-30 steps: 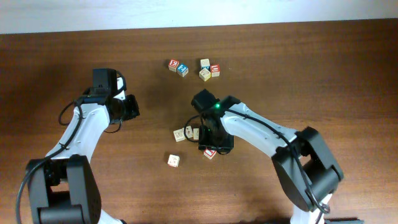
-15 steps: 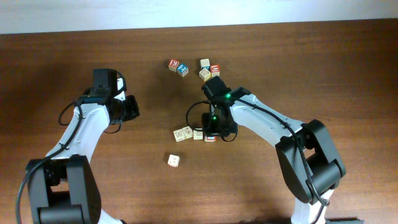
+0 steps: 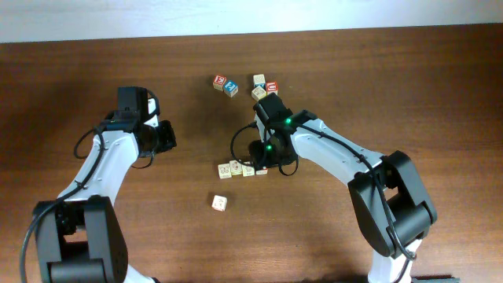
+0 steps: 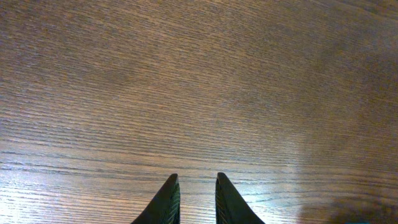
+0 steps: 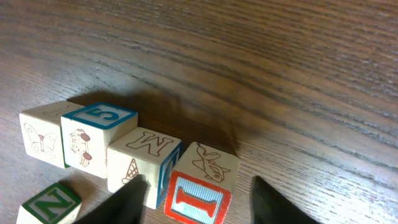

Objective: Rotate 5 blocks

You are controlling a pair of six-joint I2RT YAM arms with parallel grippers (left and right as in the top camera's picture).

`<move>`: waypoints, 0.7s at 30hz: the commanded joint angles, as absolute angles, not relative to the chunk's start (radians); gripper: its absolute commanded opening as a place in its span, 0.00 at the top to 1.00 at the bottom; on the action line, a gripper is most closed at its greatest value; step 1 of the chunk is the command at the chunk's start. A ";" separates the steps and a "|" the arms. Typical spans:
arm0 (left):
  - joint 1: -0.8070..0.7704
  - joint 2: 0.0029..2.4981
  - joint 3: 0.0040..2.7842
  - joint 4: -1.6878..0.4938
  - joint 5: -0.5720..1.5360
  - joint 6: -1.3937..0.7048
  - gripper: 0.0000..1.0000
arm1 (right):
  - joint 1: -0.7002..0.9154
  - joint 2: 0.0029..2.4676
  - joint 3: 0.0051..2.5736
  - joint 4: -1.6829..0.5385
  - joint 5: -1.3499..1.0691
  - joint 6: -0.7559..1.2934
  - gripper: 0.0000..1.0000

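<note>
Nearest the near edge of the bench (image 3: 354, 71), a loose block (image 3: 219, 203) is sitting alone. Just beyond it, towards the bench's middle, a row of four blocks (image 3: 236, 167) is lying face to face. Its long axis is running left to right, roughly parallel to the near edge. The right claw (image 5: 199, 186) is standing spread astride the row's right end block (image 5: 208, 165). This block is showing a fish on top and a red-framed I towards the wrist camera; whether the claw is touching it cannot be told. The left claw (image 4: 196, 180), narrowly parted and gripping nothing, is hanging over bare wood in the bench's left half. Five further cubes (image 3: 272, 87) are lying near the far edge.
</note>
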State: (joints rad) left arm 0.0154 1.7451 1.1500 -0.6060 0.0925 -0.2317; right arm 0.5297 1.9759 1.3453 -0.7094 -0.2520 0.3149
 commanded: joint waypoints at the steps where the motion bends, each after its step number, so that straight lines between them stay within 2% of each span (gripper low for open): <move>1: 0.018 1.750 1.160 -0.607 0.086 -0.242 0.82 | 0.530 1.981 1.386 -0.734 -0.254 0.314 0.37; 3: 0.018 1.750 1.160 -0.607 0.086 -0.242 0.82 | 0.531 1.974 1.459 -0.801 -0.254 0.315 0.36; 6: 0.030 1.750 1.160 -0.599 0.055 -0.242 0.76 | 0.597 1.966 1.599 -0.917 -0.277 0.314 0.35; 9: 0.091 1.750 1.160 -0.600 0.056 -0.261 0.73 | 0.748 1.987 1.598 -0.910 -0.237 0.260 0.35; 11: 0.137 1.750 1.160 -0.600 0.056 -0.284 0.73 | 0.825 2.008 1.595 -0.912 -0.174 0.155 0.35; 14: 0.199 1.750 1.160 -0.615 0.070 -0.299 0.73 | 0.885 2.028 1.594 -0.933 -0.104 0.110 0.36; 16: 0.206 1.750 1.160 -0.625 0.070 -0.299 0.74 | 0.889 2.041 1.594 -0.943 -0.066 0.348 0.36; 18: 0.205 1.750 1.160 -0.626 0.070 -0.299 0.75 | 0.884 2.045 1.594 -0.951 -0.066 0.556 0.30; 20: 0.206 1.750 1.160 -0.625 0.070 -0.299 0.75 | 0.878 2.050 1.594 -0.953 -0.080 0.680 0.23; 21: 0.206 1.750 1.160 -0.627 0.070 -0.299 0.75 | 0.879 2.059 1.594 -0.952 -0.085 0.698 0.22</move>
State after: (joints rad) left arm 0.2035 1.7451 1.1500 -0.6247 0.0704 -0.2886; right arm 0.8860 2.0357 1.5913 -0.9508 -0.0940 0.5064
